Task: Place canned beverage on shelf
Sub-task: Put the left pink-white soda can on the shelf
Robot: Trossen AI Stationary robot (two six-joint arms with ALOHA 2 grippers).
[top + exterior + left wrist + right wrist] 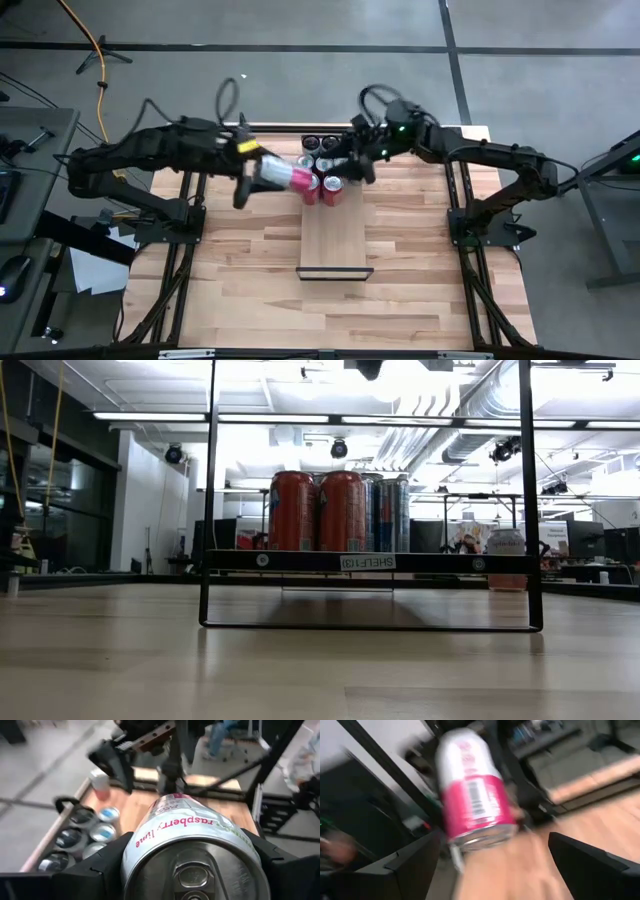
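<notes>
A white-and-pink beverage can (285, 177) lies on its side in the air, left of the shelf's far end, with my left gripper (268, 172) shut on it. In the left wrist view its lid with the pull tab (192, 870) faces the camera. The shelf (335, 235) is a pale plank in a dark frame (300, 561). My right gripper (355, 165) stands open just beyond the can's pink bottom end (475, 815), and nothing is between its fingers (415, 865). My left gripper pinches the can's side wall near its lid end (135, 845) between its two fingers (100, 867). The fingers come nearly level from the table's left and lie along the can. The can is lifted clear, on its side, its pink bottom end toward the table's right.
Two red cans (322, 189) and several silver and dark ones (318, 150) stand on the shelf's far end; the low view shows them upright (318, 510) on the plank. The shelf's near half is bare wood. Another pink-and-white can (100, 785) stands on the table, right of the shelf.
</notes>
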